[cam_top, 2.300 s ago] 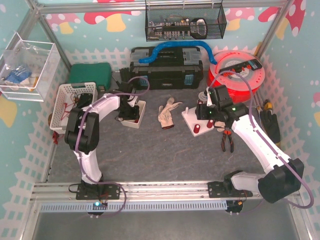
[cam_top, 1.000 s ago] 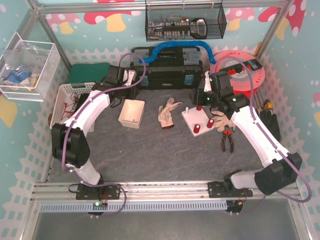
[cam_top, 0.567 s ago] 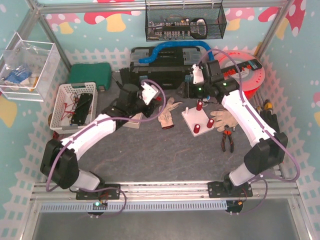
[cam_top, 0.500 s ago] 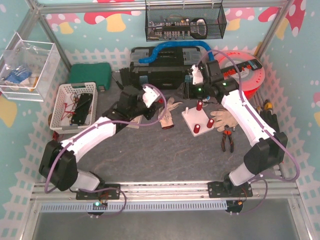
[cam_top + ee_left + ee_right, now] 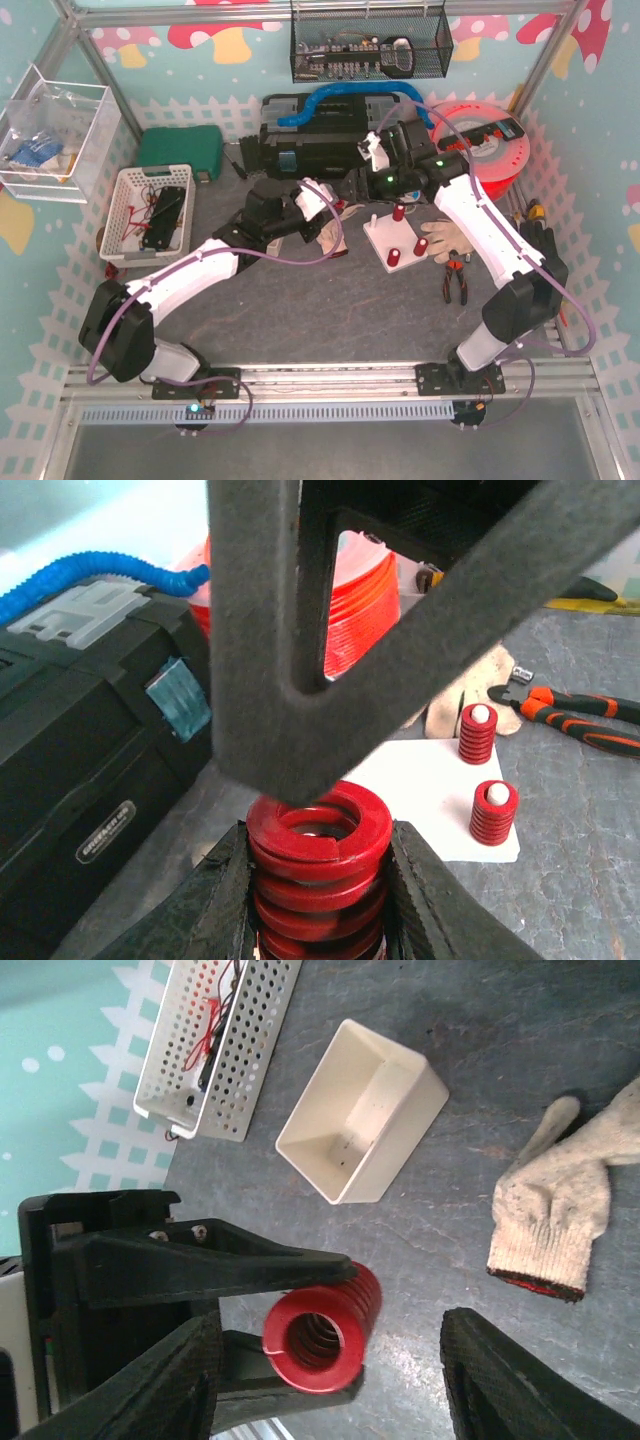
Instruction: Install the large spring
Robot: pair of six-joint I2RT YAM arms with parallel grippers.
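My left gripper (image 5: pixel 320 885) is shut on the large red spring (image 5: pixel 318 845), one finger on each side of its coils, held above the table mid-scene (image 5: pixel 338 203). My right gripper (image 5: pixel 330 1375) is open and faces the spring's open end (image 5: pixel 320 1332), with its fingers wide on either side. One right finger (image 5: pixel 300 640) hangs just over the spring's top; I cannot tell if it touches. The white base plate (image 5: pixel 380 238) lies to the right and carries three small red springs on pegs (image 5: pixel 478 732) (image 5: pixel 494 812).
An empty white box (image 5: pixel 360 1110) and a perforated white basket (image 5: pixel 215 1040) lie to the left. A work glove (image 5: pixel 560 1200) lies near the plate. There is a black toolbox (image 5: pixel 80 730) and an orange spool (image 5: pixel 480 150) behind, and pliers (image 5: pixel 570 705) at the right.
My left arm has lifted from the white box and swung right to the middle with the spring. My right arm has left the plate and moved left to meet it.
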